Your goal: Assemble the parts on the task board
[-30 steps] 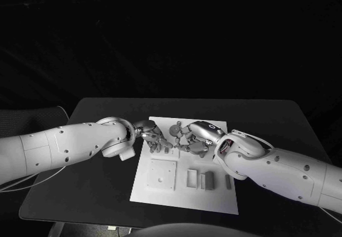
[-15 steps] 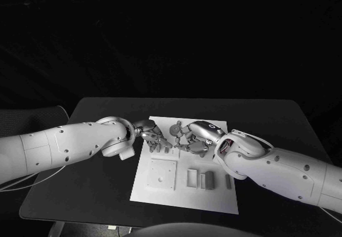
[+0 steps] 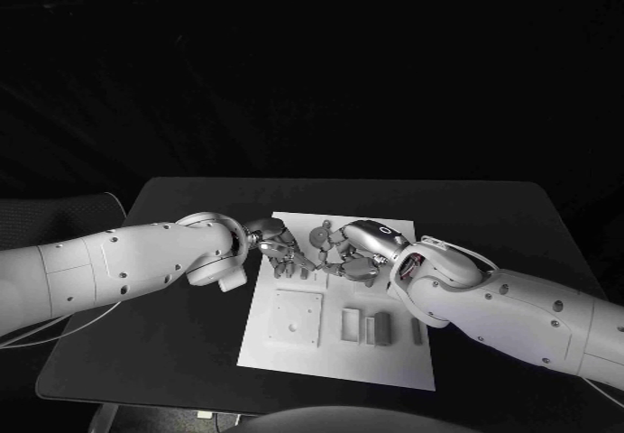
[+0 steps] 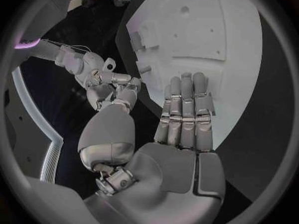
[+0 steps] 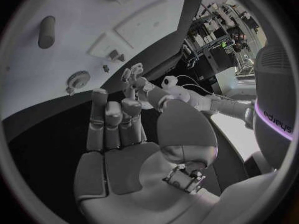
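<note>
— As my two hands hang close together over the far half of the white board (image 3: 390, 365), which is nearer the loose pieces?

— My left hand (image 3: 277, 248) sits just beside the square plate (image 3: 297, 317), which lies toward me from its fingertips. My right hand (image 3: 353, 253) is nearer the two upright blocks (image 3: 365, 327), also toward me. Those blocks and the thin strip (image 3: 417, 330) run lengthwise toward me.

— And what are the hands doing?

— Left fingers (image 4: 185, 109) lie straight and pressed side by side, holding nothing. Right fingers (image 5: 112, 122) are half curled; I cannot tell if they pinch anything.

— Room to work?

— I judge it tight between the hands. From my right wrist, a small gear (image 5: 77, 79) and a short peg (image 5: 45, 32) lie on the board. The black desk (image 3: 507, 216) around it is flat.
</note>
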